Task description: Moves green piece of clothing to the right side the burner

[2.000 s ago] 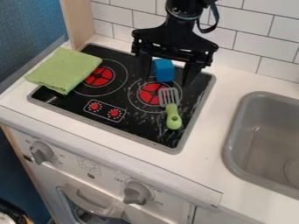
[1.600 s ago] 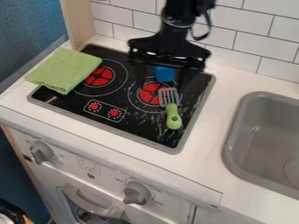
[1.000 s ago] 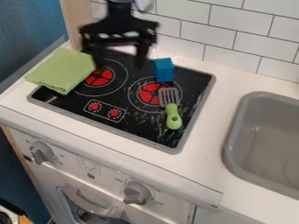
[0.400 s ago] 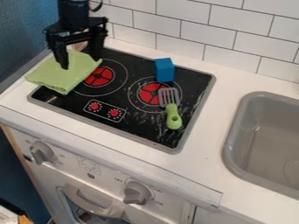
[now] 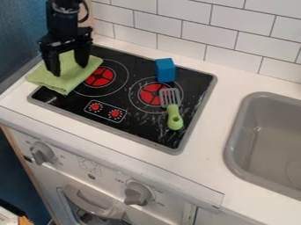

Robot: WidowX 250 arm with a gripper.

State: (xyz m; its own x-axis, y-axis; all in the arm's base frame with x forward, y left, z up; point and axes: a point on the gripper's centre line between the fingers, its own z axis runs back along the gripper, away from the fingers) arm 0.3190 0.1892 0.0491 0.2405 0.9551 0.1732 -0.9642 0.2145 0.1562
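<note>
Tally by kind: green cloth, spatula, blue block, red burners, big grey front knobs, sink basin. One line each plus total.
Green cloth: 1
Spatula: 1
Blue block: 1
Red burners: 2
Big grey front knobs: 2
Sink basin: 1
Total: 8

Arm (image 5: 60,24): black throughout; the visible section is built thick and rounded, and its dark surface is broken by small paler glints near the top.
Cable (image 5: 87,12): black and thin; it is curved into a loop beside the arm.
Gripper (image 5: 70,70): black; a wide, angular crossbar (image 5: 66,42) is fitted beneath the arm, its edge notched.
Fingers (image 5: 53,64): two are mounted, both black, long, straight-sided and blunt.
</note>
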